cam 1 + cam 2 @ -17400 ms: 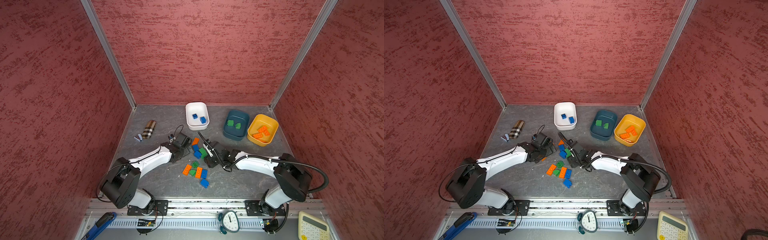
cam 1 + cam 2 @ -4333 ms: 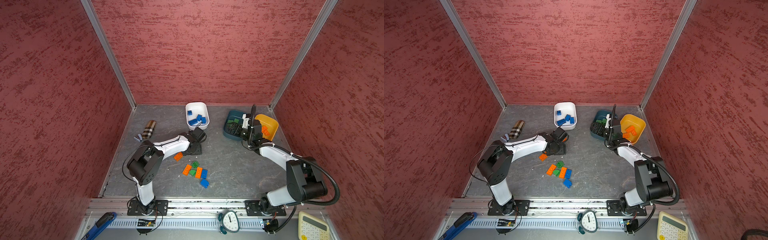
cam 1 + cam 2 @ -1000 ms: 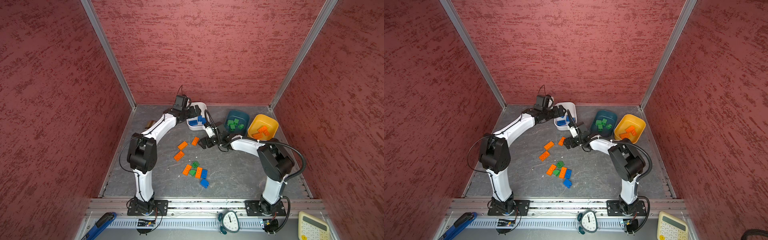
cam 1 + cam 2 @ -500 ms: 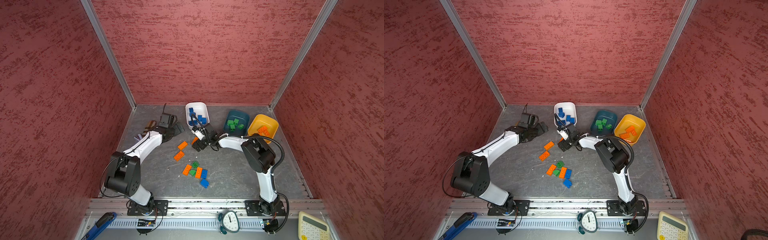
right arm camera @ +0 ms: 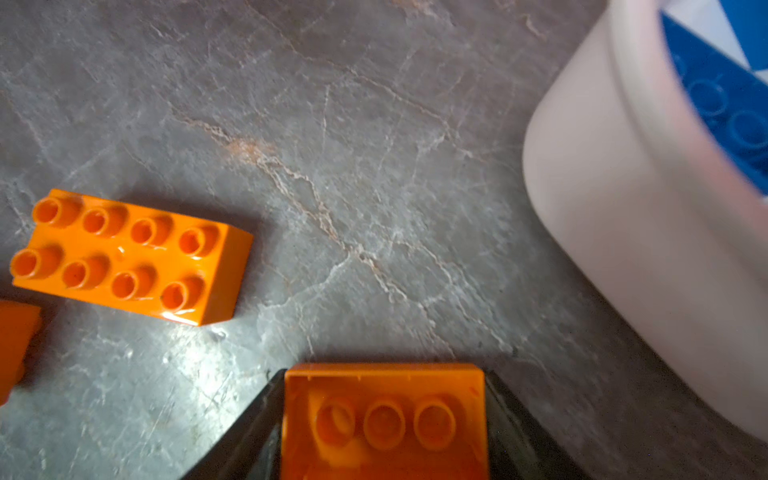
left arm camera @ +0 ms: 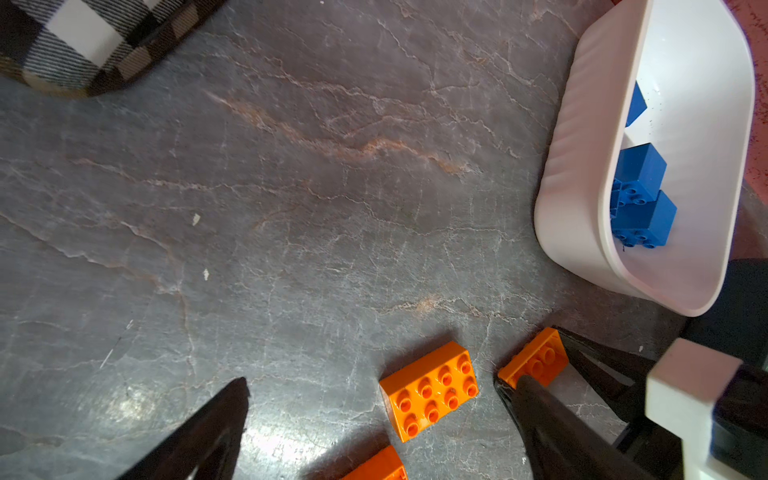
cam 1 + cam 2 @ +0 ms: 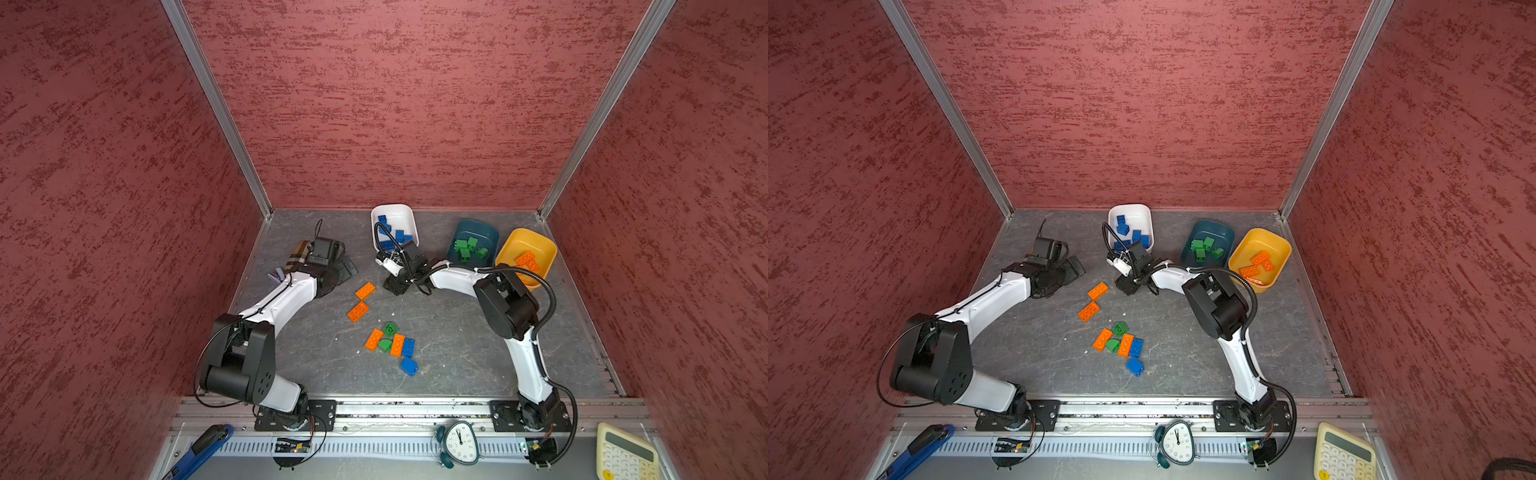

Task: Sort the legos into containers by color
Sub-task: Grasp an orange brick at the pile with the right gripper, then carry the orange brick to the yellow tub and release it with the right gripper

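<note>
Step as I read it: picking 1 orange brick, grasp made, lift not yet begun.

On the table [image 7: 457, 365], 3 bowls sit along the far edge: white bowl [image 7: 402, 214] mid-edge with blues, teal bowl [image 7: 465, 229] with greens, yellow bowl [image 7: 510, 246] by the far right corner with oranges. A pouch [image 7: 297, 254] lies by the left edge.

Low, just beside the white bowl's near end, the right gripper [image 7: 394, 286] has its jaws clamped on both sides of the orange brick [image 5: 384, 419]. Near the pouch the left gripper [image 7: 347, 268] has its jaws spread wide, nothing in them.

Next move: lift clear of the white wall, swing along the far edge past teal, drop in yellow.

Unsorted: 2 loose oranges [image 7: 365, 291] mid-surface, and a pile [image 7: 390, 343] of 6 toward the front edge.

Views:
- In both top views the gripper hides the brick.
- The right wrist view shows it, hollow underside to the lens.
- The left wrist view shows its underside too.
- Only the top views show teal, yellow and the pile.
</note>
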Robot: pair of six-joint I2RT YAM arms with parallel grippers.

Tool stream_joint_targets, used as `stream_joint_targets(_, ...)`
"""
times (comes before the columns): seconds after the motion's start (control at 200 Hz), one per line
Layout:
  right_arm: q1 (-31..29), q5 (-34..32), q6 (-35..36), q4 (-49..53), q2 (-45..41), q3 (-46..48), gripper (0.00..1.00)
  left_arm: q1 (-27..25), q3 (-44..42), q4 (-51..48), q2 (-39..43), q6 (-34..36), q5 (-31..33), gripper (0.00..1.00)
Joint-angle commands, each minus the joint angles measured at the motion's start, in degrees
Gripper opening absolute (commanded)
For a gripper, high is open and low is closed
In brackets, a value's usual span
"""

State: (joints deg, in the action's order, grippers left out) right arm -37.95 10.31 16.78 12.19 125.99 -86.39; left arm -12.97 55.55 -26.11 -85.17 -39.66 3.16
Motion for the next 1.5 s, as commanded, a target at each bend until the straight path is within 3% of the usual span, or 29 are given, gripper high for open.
stream_joint_targets(0.0, -0.37, -0.62, 1.09, 3.48, -0.47, 2.44, 0.62, -0.85, 0.60, -0.26, 0.14, -0.08, 1.37, 0.99)
stream_joint_targets(0.185, -0.20, -0.23, -1.60, -4.13, -9.44, 11.17, 0.57, -4.14, 2.97, -0.01, -2.17, 1.43, 1.96, 0.99)
stream_joint_targets(0.461, 5.09, 0.77, -10.71, -15.18, -26.71, 27.20, 0.51, -10.62, 3.95, 8.77, -3.74, 7.07, -4.31, 0.99)
stream_joint_targets(0.586, 10.39, 0.77, -14.32, -18.51, -34.53, 33.03, 0.49, -13.88, 5.36, 12.21, -5.02, 11.02, -7.23, 0.99)
stream_joint_targets(0.877, 30.79, -2.01, -22.42, -19.31, -47.59, 40.92, 0.49, -17.07, 9.35, 12.02, -7.99, 13.73, -6.92, 0.99)
stream_joint_targets(1.142, 48.17, -2.74, -26.56, -14.58, -46.35, 39.90, 0.50, -17.02, 8.79, 11.28, -7.74, 13.82, -6.70, 0.99)
stream_joint_targets(1.367, 53.21, -1.97, -22.59, -7.67, -35.74, 30.63, 0.52, -17.08, 7.68, 10.97, -7.16, 13.47, -5.72, 0.99)
stream_joint_targets(1.498, 53.10, 5.40, -16.41, -1.24, -28.34, 22.81, 0.56, -17.08, 6.56, 11.07, -6.45, 12.93, -5.16, 0.99)
